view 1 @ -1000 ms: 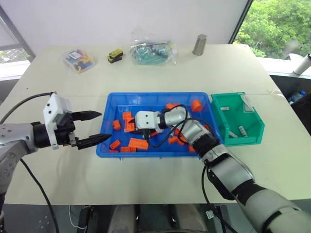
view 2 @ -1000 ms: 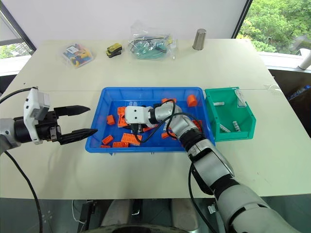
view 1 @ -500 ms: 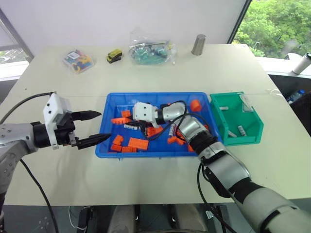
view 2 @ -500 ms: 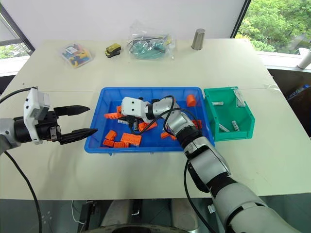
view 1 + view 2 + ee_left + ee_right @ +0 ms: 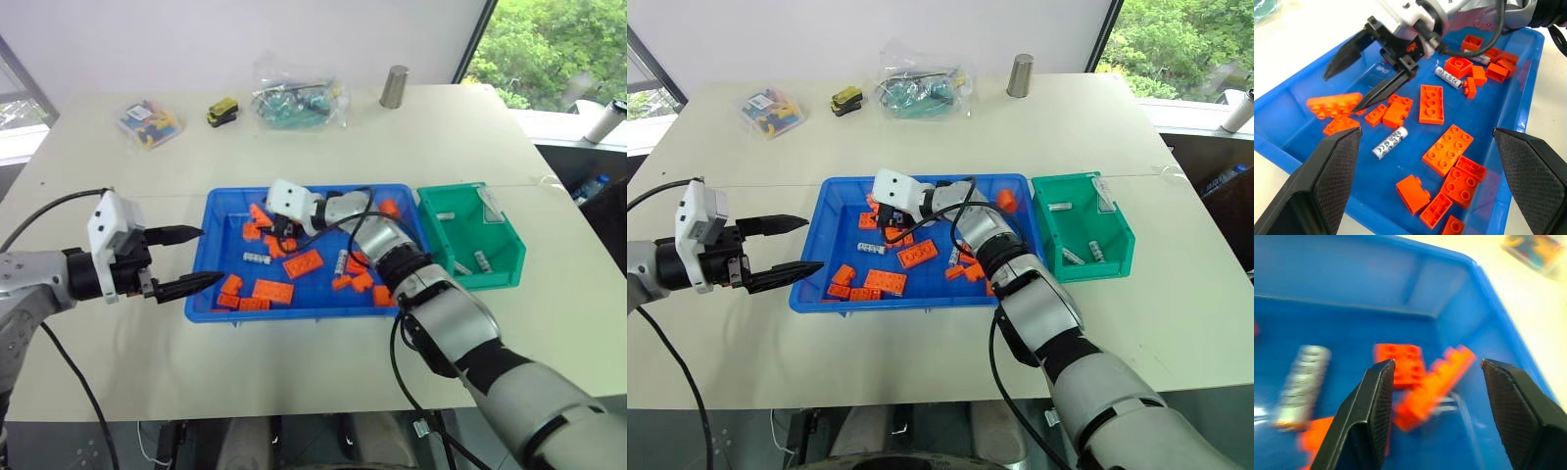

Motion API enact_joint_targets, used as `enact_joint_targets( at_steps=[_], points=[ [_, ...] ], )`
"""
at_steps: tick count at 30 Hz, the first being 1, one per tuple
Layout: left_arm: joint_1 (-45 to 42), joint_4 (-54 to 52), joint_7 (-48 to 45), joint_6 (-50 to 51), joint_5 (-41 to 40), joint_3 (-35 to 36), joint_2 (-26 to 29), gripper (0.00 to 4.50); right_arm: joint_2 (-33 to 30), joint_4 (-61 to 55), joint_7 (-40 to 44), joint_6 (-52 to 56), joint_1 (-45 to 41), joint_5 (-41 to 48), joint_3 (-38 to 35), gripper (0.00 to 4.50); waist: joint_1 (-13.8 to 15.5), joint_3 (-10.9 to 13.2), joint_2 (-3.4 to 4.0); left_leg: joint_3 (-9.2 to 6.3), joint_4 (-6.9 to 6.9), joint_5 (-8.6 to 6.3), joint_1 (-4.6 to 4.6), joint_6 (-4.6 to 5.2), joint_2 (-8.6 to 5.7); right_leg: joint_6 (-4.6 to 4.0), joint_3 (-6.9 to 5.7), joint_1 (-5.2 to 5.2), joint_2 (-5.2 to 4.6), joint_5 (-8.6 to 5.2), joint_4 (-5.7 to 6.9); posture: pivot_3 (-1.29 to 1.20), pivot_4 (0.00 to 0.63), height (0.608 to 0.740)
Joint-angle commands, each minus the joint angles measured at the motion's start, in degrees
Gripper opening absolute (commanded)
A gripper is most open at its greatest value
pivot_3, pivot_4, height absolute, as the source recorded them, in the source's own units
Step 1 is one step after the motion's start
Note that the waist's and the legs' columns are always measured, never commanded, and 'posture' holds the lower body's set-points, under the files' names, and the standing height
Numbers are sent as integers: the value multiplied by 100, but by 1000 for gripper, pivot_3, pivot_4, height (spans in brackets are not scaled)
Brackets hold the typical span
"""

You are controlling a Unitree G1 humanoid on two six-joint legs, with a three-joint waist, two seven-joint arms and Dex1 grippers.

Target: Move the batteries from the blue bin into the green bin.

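Silver battery (image 5: 1390,142) just under right claw (image 5: 1359,71) (seemingly untouched)

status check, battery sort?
Right gripper jaws open, empty, over blue bin. Left gripper open, idle beside it. Battery loose among orange bricks; some batteries in green bin.

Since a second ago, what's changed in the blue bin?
The right pincer has moved toward the blue bin's far left corner and opened; it holds nothing. Orange bricks were pushed around, and a battery now lies bare beside it. The left pincer stayed open outside the bin, and the green bin holds the same batteries.
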Motion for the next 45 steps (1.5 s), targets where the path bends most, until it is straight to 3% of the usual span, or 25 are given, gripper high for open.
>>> enact_joint_targets(
  at_steps=[1, 5, 10, 24, 27, 31, 38, 45],
  points=[
    [-13, -61, -70, -122, 11, 197, 79, 4500, -147, -1432, 724, 1022, 237, 379, -20, 2961, 4, 0, 0, 0, 0, 0, 0, 1, 0, 0, -1, 0, 1, 0, 0, 0, 150, 739],
    [18, 43, -181, -168, 56, 233, 129, 4500, -325, -2557, 1261, 2278, 457, 431, 263, 2961, 0, 0, 0, -1, 2, 1, 2, 1, 4, 0, -2, -1, 4, 0, 5, 0, 150, 739],
    [-11, 65, -187, -185, 85, 210, 128, 4500, -338, -2865, 1351, 2989, 527, 366, 504, 2961, 3, -1, -1, 0, 2, 1, 2, 1, 6, 0, -3, -1, 8, 0, 4, 0, 150, 739],
    [22, -29, -100, -180, 71, 263, 85, 4500, 94, -1184, 851, 2165, 277, -191, 1036, 2961, -1, -2, -3, 0, 2, 1, 3, 0, 7, 0, -3, -2, 12, 0, 4, 0, 150, 739],
    [32, -36, -89, -181, 70, 271, 80, 4500, 114, -941, 812, 1908, 262, -279, 1066, 2102, 5, -6, -10, 0, 3, 1, 3, 0, 6, 0, -3, 0, 11, 0, 4, 0, 150, 739],
    [38, -47, -108, -183, 66, 249, 62, 4500, 55, -1173, 1016, 1956, 353, -190, 1000, 195, 4, -7, -11, -1, 3, 1, 6, 0, 6, -1, -4, 3, 10, 0, 5, 0, 150, 739],
    [-144, -59, -205, -169, -8, -9, -30, 4500, -418, -2849, 1548, 3109, 641, 358, 563, 91, 21, -7, -11, -2, 2, 1, 4, 0, 7, -1, -4, 2, 10, 0, 4, 0, 150, 739],
    [-735, 43, -168, -229, -3, -546, -414, 4500, -2141, -4938, 1410, 5768, 902, 1530, -1452, 91, 185, -7, -14, -5, 6, 1, 0, 1, 4, -1, -8, 5, 4, 0, -2, 0, 150, 739]
  ],
)
